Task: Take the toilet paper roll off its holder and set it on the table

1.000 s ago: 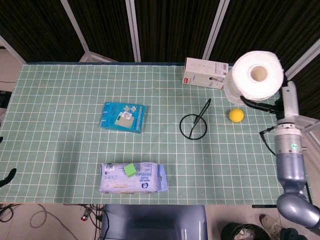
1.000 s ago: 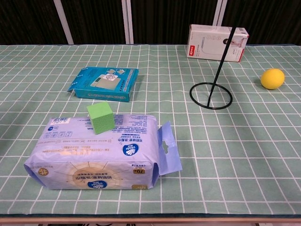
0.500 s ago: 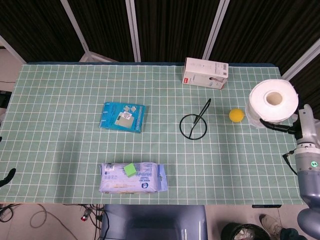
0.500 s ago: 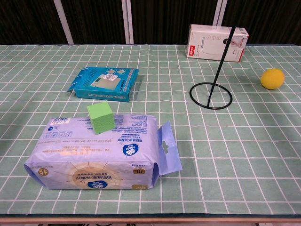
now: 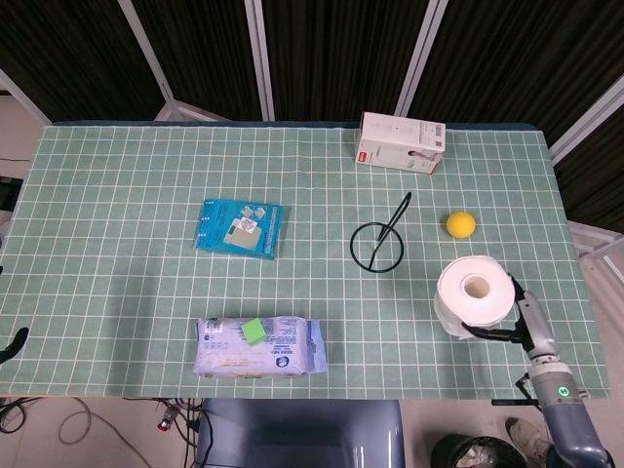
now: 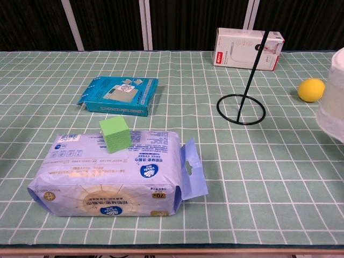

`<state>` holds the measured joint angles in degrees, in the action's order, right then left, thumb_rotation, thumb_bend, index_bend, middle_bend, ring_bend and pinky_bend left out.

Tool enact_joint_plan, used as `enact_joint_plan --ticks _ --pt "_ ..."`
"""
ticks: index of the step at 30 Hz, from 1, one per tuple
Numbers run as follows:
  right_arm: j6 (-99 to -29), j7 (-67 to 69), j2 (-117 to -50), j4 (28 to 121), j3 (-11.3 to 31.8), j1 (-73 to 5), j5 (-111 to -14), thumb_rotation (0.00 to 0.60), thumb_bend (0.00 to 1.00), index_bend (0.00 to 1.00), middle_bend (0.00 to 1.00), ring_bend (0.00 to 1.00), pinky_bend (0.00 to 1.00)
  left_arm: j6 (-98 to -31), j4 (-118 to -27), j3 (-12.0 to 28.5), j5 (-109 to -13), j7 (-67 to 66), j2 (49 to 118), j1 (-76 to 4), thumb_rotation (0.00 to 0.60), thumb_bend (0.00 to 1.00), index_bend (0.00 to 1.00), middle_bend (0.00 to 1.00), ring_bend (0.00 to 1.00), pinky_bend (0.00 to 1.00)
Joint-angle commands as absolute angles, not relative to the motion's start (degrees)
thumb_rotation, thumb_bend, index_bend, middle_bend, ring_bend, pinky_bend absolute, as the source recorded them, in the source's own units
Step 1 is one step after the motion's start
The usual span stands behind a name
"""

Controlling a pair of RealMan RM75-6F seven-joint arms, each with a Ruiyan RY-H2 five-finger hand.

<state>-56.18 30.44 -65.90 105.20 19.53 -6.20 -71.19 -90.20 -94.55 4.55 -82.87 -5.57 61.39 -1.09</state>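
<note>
The white toilet paper roll (image 5: 475,293) stands hole-up over the table's front right part, off the holder. My right hand (image 5: 514,322) grips it from the right side, dark fingers wrapped under its lower edge. In the chest view only the roll's left side (image 6: 334,97) shows at the right border, and the hand is out of frame. The roll is held clear of the table. The black wire holder (image 5: 378,244) is bare, a ring base with a slanted rod (image 6: 251,64). A dark curved sliver (image 5: 14,344) at the left edge may belong to my left hand.
A yellow ball (image 5: 460,225) lies just behind the roll. A white box (image 5: 401,142) sits at the back, a teal packet (image 5: 239,229) mid-left, and a wet-wipes pack (image 6: 113,174) with a green cube (image 6: 115,134) on it at the front. The table's right edge (image 5: 575,263) is close.
My right hand has carried the roll from high at the back right down and toward the front, past the yellow ball. The roll now shows at the chest view's right border.
</note>
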Motion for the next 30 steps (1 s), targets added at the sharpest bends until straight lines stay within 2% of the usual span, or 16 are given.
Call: enact_joint_plan --ticks 1,13,18,21,25,30 --pt "-56.2 31.7 -70.3 103.1 16.4 -6.8 -74.6 0.600 0.00 0.32 0.24 0.25 0.08 -90.1 -94.5 4.5 -82.9 -5.6 61.4 -1.1 0.600 0.24 0.04 0.00 0.00 0.00" --pt "-56.8 32.4 -83.6 94.5 15.3 -12.1 -74.9 0.600 0.00 0.32 0.24 0.25 0.08 -89.6 -94.4 4.5 -82.7 -5.7 61.4 -1.3 0.600 0.24 0.04 0.00 0.00 0.00" --pt "-57.3 32.7 -86.6 91.7 13.9 -13.4 -75.4 0.600 0.00 0.30 0.24 0.23 0.07 -89.7 -94.3 4.6 -82.6 -5.5 61.4 -1.3 0.600 0.24 0.03 0.00 0.00 0.00" --pt "-56.8 33.0 -87.0 90.8 12.9 -14.1 -76.0 0.600 0.00 0.22 0.19 0.16 0.02 -89.9 -94.4 4.6 -82.6 -5.4 61.4 -1.2 0.600 0.24 0.03 0.00 0.00 0.00" --pt "-54.9 32.5 -86.2 90.9 11.5 -15.3 -76.4 0.600 0.00 0.02 0.02 0.01 0.00 -89.8 -94.3 4.7 -82.5 -5.3 61.3 -1.2 0.600 0.24 0.03 0.00 0.00 0.00" --pt "-53.8 34.1 -84.3 91.8 10.4 -16.4 -77.9 0.600 0.00 0.00 0.00 0.00 0.00 -89.7 -94.3 4.6 -82.6 -5.6 61.4 -1.3 0.600 0.24 0.03 0.00 0.00 0.00"
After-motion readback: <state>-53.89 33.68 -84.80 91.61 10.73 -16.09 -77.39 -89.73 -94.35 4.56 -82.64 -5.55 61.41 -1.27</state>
